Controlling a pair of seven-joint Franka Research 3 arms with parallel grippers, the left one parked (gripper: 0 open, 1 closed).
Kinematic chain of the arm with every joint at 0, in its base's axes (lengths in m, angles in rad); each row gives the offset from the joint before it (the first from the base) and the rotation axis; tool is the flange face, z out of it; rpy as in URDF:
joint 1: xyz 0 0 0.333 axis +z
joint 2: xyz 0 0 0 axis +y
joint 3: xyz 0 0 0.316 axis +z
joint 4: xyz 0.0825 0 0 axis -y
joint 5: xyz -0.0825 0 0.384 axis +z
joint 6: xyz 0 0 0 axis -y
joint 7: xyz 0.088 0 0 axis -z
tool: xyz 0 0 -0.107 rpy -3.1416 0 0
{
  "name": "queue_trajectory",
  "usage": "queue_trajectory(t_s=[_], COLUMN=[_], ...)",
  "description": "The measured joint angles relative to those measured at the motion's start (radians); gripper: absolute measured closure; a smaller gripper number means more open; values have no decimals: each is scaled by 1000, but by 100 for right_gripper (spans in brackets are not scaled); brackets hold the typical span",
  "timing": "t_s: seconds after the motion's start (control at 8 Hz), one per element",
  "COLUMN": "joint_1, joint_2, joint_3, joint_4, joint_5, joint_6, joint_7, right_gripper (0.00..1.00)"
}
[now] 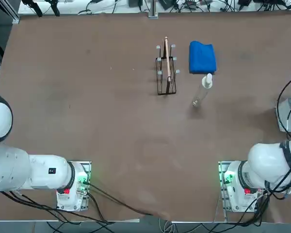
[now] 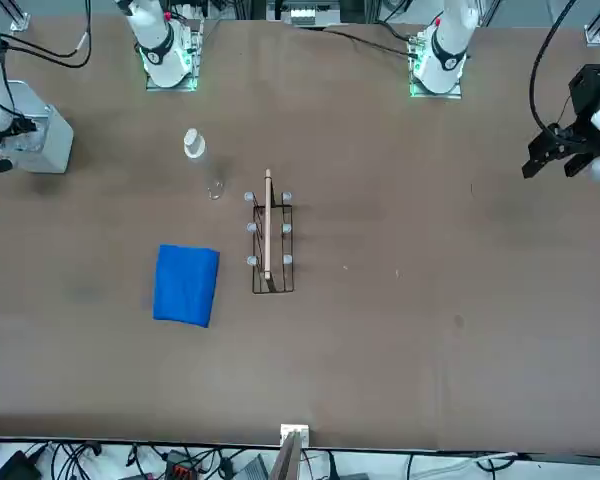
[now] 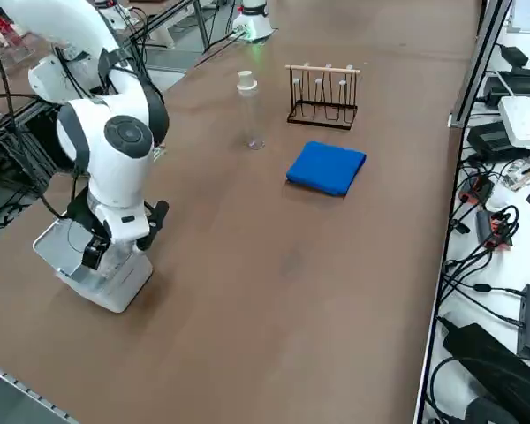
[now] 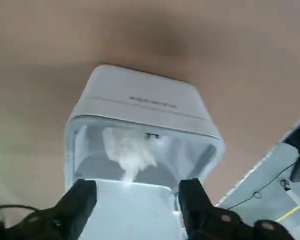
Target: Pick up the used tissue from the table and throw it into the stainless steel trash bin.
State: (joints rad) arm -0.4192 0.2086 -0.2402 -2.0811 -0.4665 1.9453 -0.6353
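Observation:
In the right wrist view the stainless steel trash bin (image 4: 140, 107) stands open right under my right gripper (image 4: 137, 186). The used tissue (image 4: 127, 149), a crumpled white wad, sits inside the bin's opening, just beyond my fingertips and touching neither finger. The gripper is open, its two black fingers (image 4: 80, 197) wide apart with nothing between them. From the right side, the gripper (image 3: 124, 237) hangs directly over the bin (image 3: 97, 269) at the table's (image 3: 274, 265) right edge. The bin (image 2: 42, 140) also shows in the front view, and partly in the top view (image 1: 287, 116).
A blue cloth (image 1: 202, 57) lies at the far middle of the table. A clear bottle with a white cap (image 1: 203, 87) lies beside it. A black wire rack holding a wooden board (image 1: 166, 68) stands to the left of the cloth. Cables run along the far edge.

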Motion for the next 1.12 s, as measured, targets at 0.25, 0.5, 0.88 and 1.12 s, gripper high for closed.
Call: queue_trajectory(t_s=[0.25, 0.5, 0.88, 1.12], joint_1=[17, 69, 147, 271], joint_2=[-63, -112, -123, -120], joint_3=[26, 51, 57, 62], joint_4=[83, 269, 467, 530], joint_5=[68, 256, 522, 552], joint_6=[-96, -262, -329, -346], joint_7=[2, 3, 99, 280], right_gripper=[0, 0, 0, 0])
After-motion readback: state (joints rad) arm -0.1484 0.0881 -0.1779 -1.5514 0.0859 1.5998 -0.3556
